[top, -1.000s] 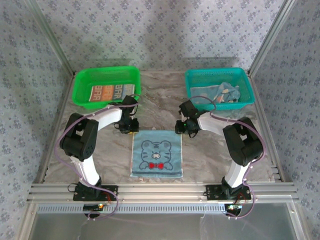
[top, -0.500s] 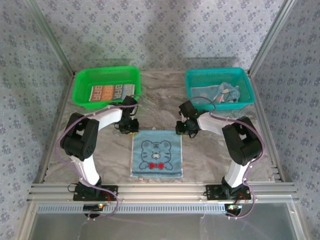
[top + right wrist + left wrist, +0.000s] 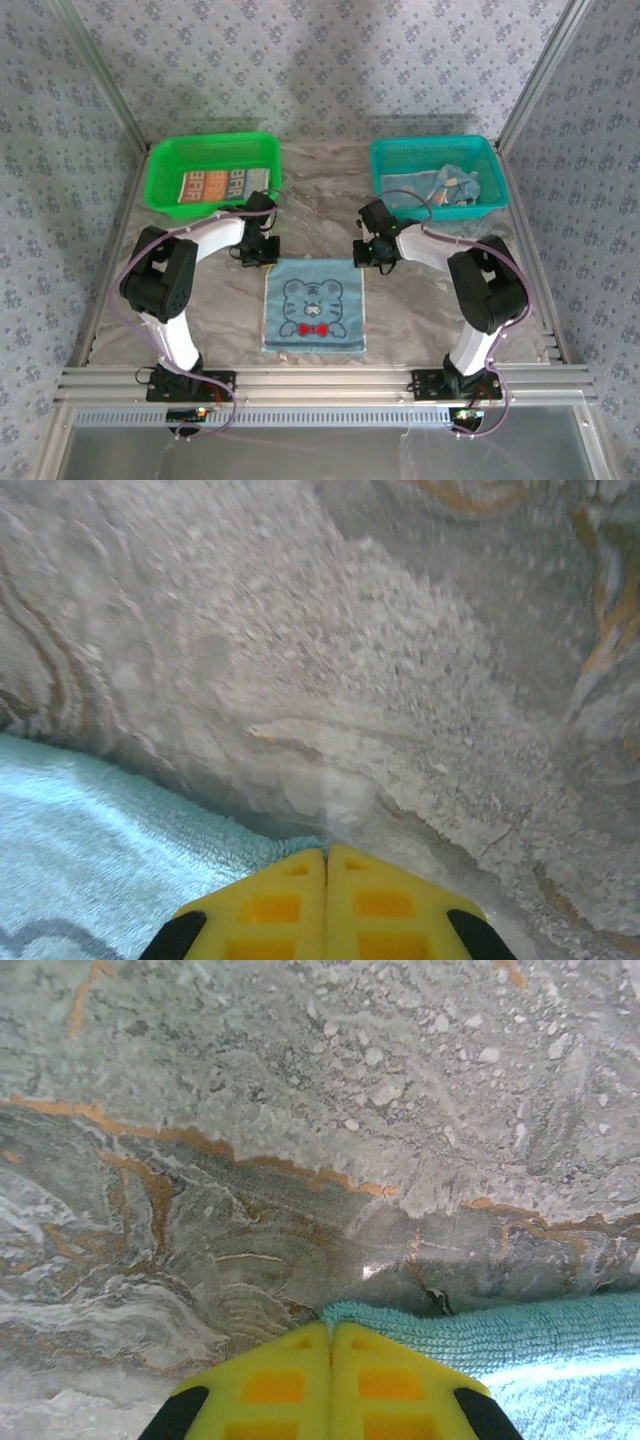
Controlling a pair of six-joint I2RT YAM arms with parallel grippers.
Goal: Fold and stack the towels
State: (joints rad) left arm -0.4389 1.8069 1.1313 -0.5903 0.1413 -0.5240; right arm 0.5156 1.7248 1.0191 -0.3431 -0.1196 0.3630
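On a marble-patterned desk [image 3: 320,200], the tiger towel [image 3: 314,305], light blue with a cartoon face and a red bow tie, lies spread flat, apparently laid out to be folded next. Beyond the tiger towel to the left, a green basket [image 3: 165,165] holds the striped towel [image 3: 215,184], which looks neatly folded and parked as the base of the stack. Beyond it to the right, a teal basket [image 3: 385,160] keeps the spotted towel [image 3: 445,188] bunched up, seemingly awaiting its turn. The left end effector [image 3: 262,255] sits at the tiger towel's far left corner and the right end effector [image 3: 368,255] at its far right corner. Each has its yellow fingers [image 3: 280,1385] pressed tightly together where the cloth's tip slips under them. This matched pinch would let both arms draw the far edge toward the near one in one even fold. Block letters on the striped towel seem to read "BAR", repeated, though they are too small to confirm.
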